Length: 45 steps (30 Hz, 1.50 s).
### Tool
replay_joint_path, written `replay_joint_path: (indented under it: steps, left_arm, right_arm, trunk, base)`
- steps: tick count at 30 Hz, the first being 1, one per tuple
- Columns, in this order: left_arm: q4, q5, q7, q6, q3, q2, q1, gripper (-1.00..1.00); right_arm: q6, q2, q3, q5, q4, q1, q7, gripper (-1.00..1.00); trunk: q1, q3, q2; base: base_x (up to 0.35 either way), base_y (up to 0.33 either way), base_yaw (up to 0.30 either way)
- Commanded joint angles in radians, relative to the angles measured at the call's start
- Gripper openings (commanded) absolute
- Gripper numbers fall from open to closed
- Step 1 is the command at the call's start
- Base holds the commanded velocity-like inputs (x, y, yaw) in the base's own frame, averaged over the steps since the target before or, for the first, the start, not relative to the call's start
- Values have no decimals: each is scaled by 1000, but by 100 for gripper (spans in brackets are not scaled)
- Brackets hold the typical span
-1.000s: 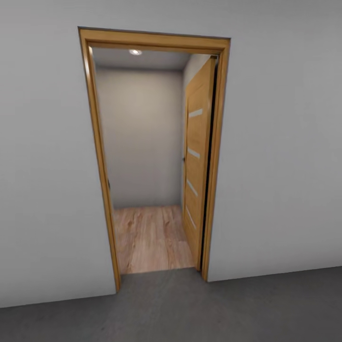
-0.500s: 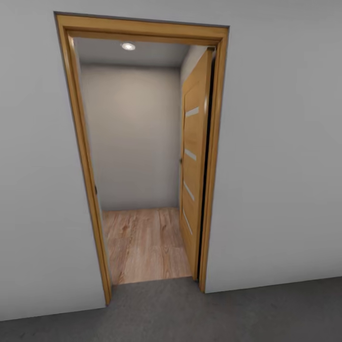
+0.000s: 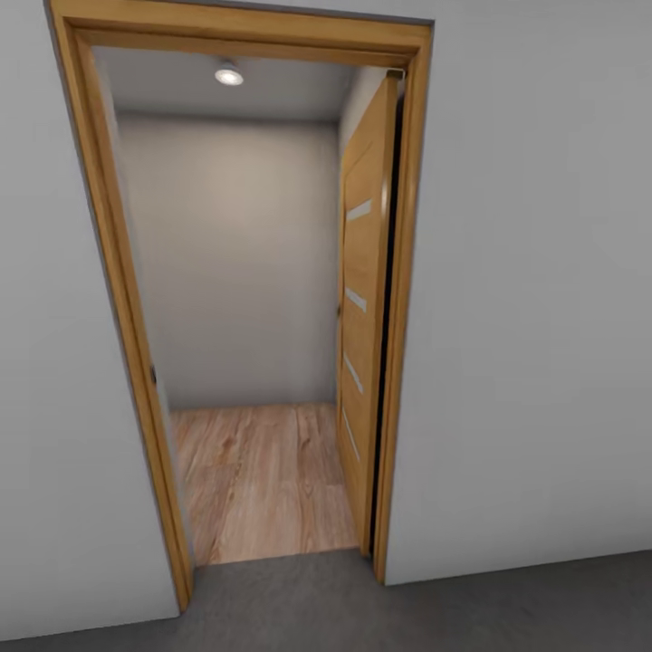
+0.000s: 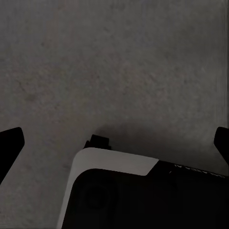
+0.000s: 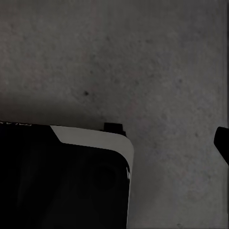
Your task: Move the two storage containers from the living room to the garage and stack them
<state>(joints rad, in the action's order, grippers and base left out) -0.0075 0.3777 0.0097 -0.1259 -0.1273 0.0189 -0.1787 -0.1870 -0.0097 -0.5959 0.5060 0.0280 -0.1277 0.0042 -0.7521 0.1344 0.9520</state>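
Observation:
The two storage containers are out of view. I face a wooden doorway [image 3: 403, 299] in a pale grey garage wall [image 3: 534, 290], standing on the dark grey floor [image 3: 471, 607]. In the left wrist view my left gripper [image 4: 114, 143] hangs open over that rough floor, one black fingertip [image 4: 10, 143] at each side edge and nothing between them. My right gripper [image 5: 114, 143] also looks open over the floor. One of its fingertips [image 5: 222, 142] shows at the edge, and the other is lost against the dark robot body.
The wooden door [image 3: 362, 308] stands swung inward along the right of the opening. Beyond the threshold lie light wood planks [image 3: 258, 480], a grey back wall and a round ceiling light [image 3: 228, 76]. My white and black base [image 4: 114, 191] shows below the grippers.
The whole head view has shifted: the doorway looms larger and its left jamb has slid toward the left edge, so the camera has come closer to the opening.

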Motion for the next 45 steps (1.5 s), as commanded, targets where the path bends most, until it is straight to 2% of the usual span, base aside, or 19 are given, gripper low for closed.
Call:
replay_joint_path:
  steps: [1,11,45]
  left_arm:
    - [0,8,1,-3,-9,0,-1,100]
    - [1,8,1,-2,-9,1,-1,100]
    - [1,8,1,-3,-8,1,-1,100]
  right_arm:
    - [-5,1,-8,8,3,-1,0,100]
    - [-5,1,-8,7,3,-1,0,100]
    - [-5,1,-8,8,3,-1,0,100]
  trunk:
    - [-1,1,1]
    - [-1,1,1]
    - [-1,1,1]
  base:
    - [298,-136,0]
    - [300,-107,0]
    - [317,-2,0]
